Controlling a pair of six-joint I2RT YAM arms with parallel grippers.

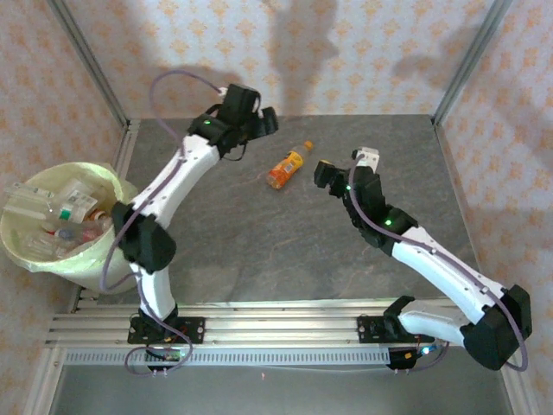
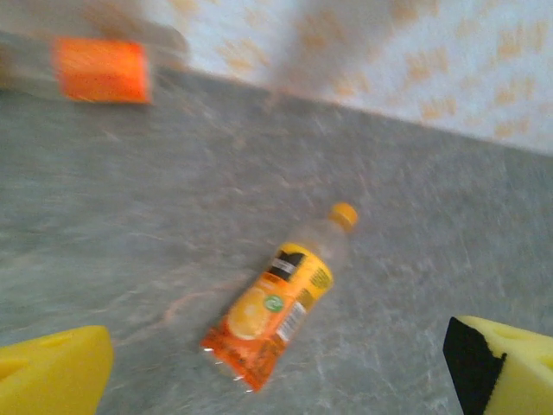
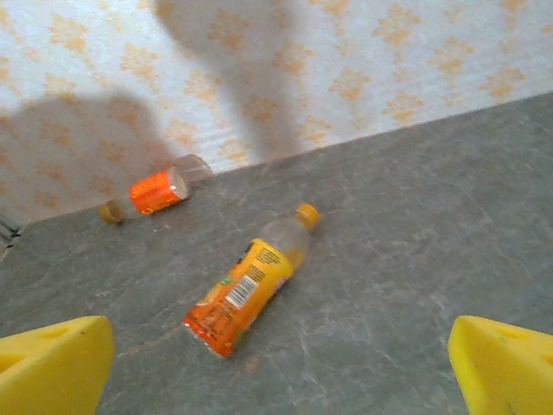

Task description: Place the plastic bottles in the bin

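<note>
A clear plastic bottle (image 1: 289, 166) with an orange-yellow label and a yellow cap lies on its side at the middle of the grey table (image 1: 259, 251). It lies ahead of both wrist cameras (image 2: 276, 303) (image 3: 251, 285). A second bottle (image 3: 155, 190) with an orange label lies by the back wall, blurred in the left wrist view (image 2: 99, 69). My left gripper (image 1: 262, 121) (image 2: 276, 380) hovers open at the bottle's left. On the bottle's right my right gripper (image 1: 344, 164) (image 3: 278, 372) stands open too. The bin (image 1: 26, 251), at the far left, holds several bottles (image 1: 65, 212).
Patterned walls close off the back and both sides of the table. Metal frame posts (image 1: 462, 60) stand at the back corners. An aluminium rail (image 1: 276, 328) carries both arm bases along the near edge.
</note>
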